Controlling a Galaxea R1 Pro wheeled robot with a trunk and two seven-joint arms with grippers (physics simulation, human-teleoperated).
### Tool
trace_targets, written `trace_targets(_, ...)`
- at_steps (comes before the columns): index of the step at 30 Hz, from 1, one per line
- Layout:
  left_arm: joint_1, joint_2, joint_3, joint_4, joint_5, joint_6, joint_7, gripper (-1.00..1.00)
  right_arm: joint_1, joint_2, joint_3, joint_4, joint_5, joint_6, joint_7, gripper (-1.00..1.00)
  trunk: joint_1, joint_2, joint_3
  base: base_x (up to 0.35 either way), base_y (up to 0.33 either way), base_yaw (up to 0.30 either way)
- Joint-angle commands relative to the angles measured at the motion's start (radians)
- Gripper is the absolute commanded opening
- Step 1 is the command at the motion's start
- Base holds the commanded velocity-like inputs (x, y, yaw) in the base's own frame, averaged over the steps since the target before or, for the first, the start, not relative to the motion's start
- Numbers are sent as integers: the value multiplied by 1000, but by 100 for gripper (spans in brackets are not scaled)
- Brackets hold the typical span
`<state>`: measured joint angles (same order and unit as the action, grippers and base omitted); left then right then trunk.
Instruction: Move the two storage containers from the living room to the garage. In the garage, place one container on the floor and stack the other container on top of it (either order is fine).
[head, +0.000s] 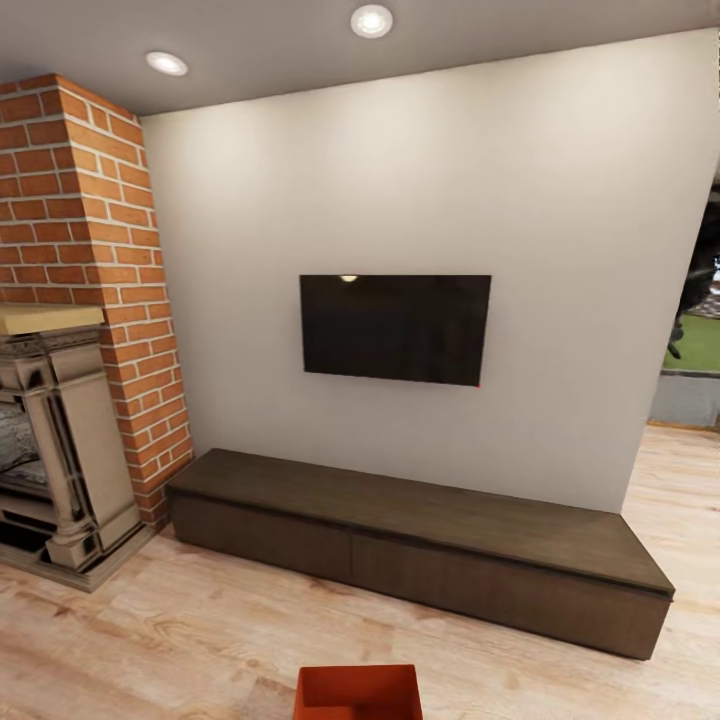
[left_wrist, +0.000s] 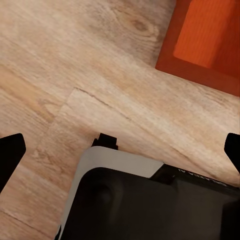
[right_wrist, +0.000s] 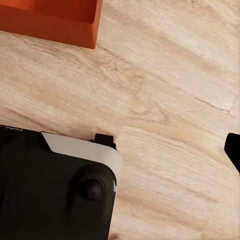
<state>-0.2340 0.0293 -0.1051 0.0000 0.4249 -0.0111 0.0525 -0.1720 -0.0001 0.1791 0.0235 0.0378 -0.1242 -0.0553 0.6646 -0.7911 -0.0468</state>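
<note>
- Orange-red open-top rectangular storage container sits on the floor at the bottom centre of the head view, cut off by the frame edge; its walls are plain and smooth.
- Light wood-plank floor surrounds it, with visible grain and knots, matt in finish.
- Both wrist views catch a corner of an orange-red box beside the robot's dark base; whether it is one box or two, I cannot tell.
- Left gripper shows black fingertips set wide apart at the frame's sides, holding nothing; of the right gripper only one fingertip shows, so I cannot tell its state.
- Long dark wooden low bench lies beyond, under a black wall TV; red brick fireplace stands at the left.
- Risk, as I judge it: smooth walls could slip in a loose grip, and the base could nudge the box, being so near.
</note>
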Motion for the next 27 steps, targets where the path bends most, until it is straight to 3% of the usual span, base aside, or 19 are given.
trace_targets(1, -1, 0, -8, 0, 8, -1, 3, 100, -1, 0, 5, 3, 4, -4, -4, 100, 0, -1, -2, 0, -154, 0)
trace_targets(27, -1, 3, -8, -1, 8, -1, 3, 100, -1, -12, 6, 1, 8, -5, -6, 100, 0, -1, -2, 0, -22, 0)
